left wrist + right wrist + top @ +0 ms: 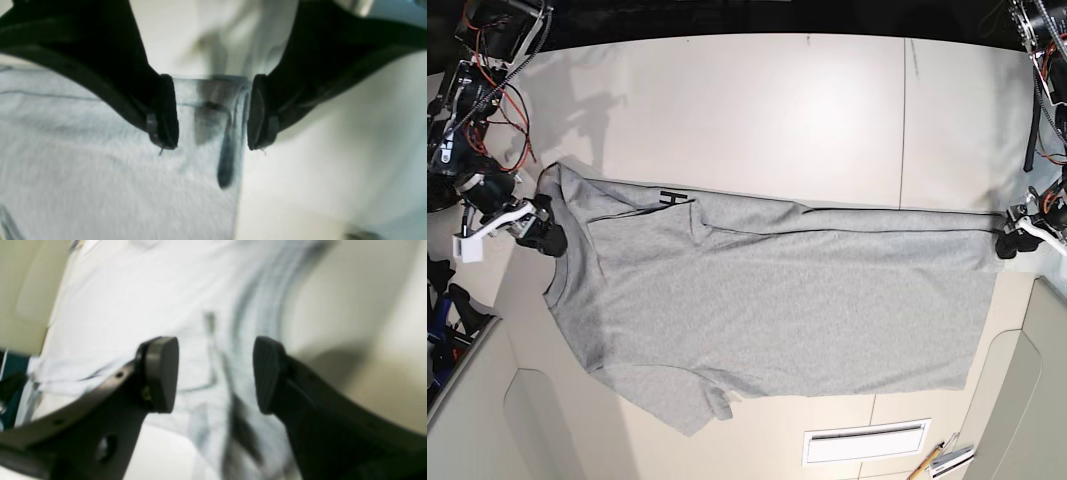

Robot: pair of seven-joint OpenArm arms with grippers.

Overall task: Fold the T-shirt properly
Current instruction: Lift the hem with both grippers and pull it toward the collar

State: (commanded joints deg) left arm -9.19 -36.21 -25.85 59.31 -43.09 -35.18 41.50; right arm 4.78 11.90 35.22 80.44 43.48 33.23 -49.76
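The heather-grey T-shirt (777, 290) lies spread on the white table, collar to the left and hem to the right. Its far edge is folded over, showing a bit of black lettering (672, 197). My right gripper (545, 238) is at the shoulder beside the collar. In the right wrist view its jaws (215, 373) stand apart with blurred cloth (133, 300) between them. My left gripper (1005, 245) is at the far hem corner. In the left wrist view it (211, 146) is open, straddling the folded hem edge (100, 166) without pinching it.
The white table (757, 110) has a seam line (903, 120) running front to back. A white slotted plate (865, 441) and pens (942, 458) lie near the front edge. Beige panels (1027, 400) flank the front corners. Red cables (497, 60) hang at the far left.
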